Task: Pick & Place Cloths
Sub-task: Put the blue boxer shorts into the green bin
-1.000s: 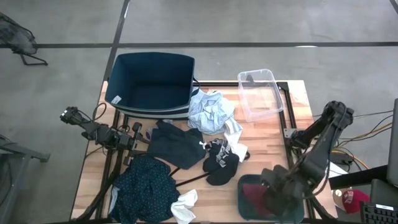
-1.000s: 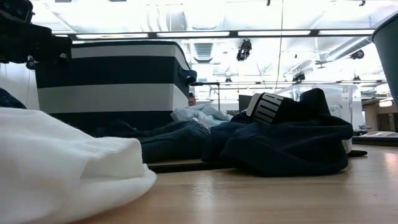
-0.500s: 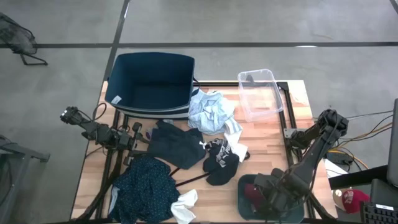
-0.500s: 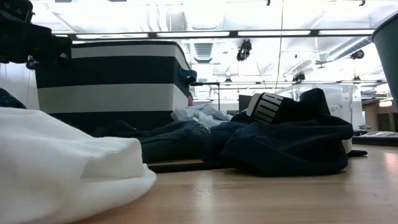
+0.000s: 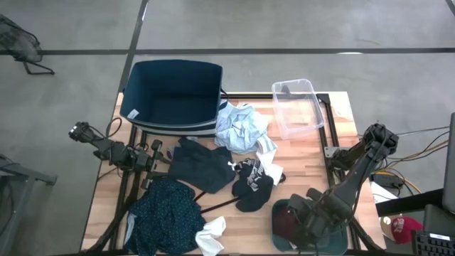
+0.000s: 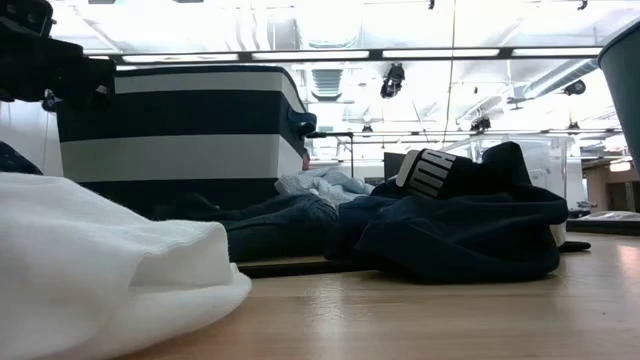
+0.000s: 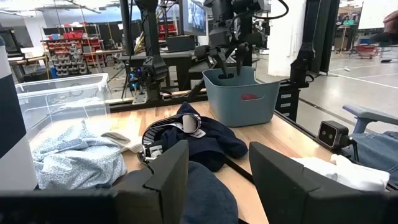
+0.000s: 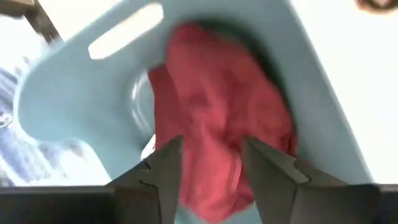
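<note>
**Maroon cloth in the teal bin**

While the right gripper hangs over the small teal plastic bin at the wooden table's near right corner, its fingers stand apart with nothing between them, and the crumpled maroon cloth lies inside that bin. My judgement: lift straight up, clear of the rim. The left gripper, open and empty, waits far from the bin at the table's left edge.

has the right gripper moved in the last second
Yes. In the high view the right gripper has shifted left over the teal bin, toward its left rim, above the maroon cloth.
</note>
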### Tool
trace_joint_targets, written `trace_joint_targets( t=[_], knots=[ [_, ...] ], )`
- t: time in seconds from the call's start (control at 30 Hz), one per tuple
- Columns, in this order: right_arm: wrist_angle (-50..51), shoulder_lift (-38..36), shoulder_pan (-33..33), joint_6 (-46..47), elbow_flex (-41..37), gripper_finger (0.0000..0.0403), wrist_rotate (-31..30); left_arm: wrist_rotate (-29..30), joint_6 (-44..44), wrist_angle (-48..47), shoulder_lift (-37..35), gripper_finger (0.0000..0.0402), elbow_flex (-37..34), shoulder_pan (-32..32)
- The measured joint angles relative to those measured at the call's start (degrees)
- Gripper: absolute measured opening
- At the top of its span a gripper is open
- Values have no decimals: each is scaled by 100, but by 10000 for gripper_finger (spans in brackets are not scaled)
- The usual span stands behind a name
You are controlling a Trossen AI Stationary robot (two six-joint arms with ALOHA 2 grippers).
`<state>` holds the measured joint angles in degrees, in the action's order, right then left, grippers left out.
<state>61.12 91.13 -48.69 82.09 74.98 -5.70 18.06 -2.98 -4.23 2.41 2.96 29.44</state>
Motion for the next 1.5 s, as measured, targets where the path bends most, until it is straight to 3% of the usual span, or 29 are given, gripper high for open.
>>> trace_joint_targets(
  t=[0.33, 0.7, 0.97, 1.33, 1.5],
  knots=[
    [-14, 0, 587, -1329, 340, 205, -860, 0, 0, 0, 0, 177, 0, 0],
    [-54, 99, 1419, -2548, 356, 194, -1971, 0, 0, 0, -2, 177, 0, 1],
    [-611, 711, 1940, -3570, 351, 186, -2001, 0, 0, 0, -1, 177, 0, 1],
    [-780, 1515, 2323, -3786, 349, 241, -1975, 0, 0, 0, 0, 177, 0, 0],
    [-885, 1737, 2415, -3688, 345, 270, -1527, 0, 0, 0, -1, 177, 0, -1]
  ],
)
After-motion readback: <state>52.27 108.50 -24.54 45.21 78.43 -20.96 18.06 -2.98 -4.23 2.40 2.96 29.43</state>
